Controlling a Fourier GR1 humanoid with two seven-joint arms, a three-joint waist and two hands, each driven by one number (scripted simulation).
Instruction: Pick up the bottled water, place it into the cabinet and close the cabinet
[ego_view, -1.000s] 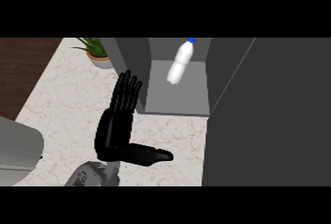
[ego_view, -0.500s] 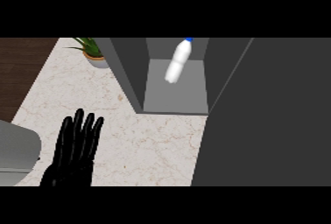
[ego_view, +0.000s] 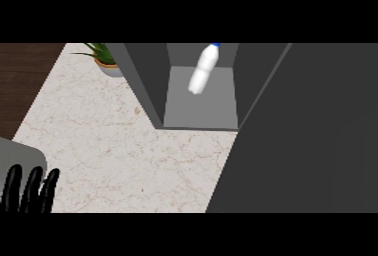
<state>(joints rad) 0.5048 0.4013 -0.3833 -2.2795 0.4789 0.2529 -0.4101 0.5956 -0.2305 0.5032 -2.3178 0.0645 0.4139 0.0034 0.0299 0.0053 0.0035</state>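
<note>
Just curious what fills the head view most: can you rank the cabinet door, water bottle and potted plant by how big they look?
1. cabinet door
2. water bottle and potted plant: alike; the plant is cut off.

Single head view, aimed steeply down, marble counter (ego_view: 125, 150) seen from above, cabinet (ego_view: 199, 112) viewed into its open front.

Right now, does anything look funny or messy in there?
Nothing is spilled or broken. The bottled water stands inside the cabinet, leaning a bit in this steep view. The cabinet door is not shut yet. The left hand shows at the lower left edge, fingers straight.
</note>
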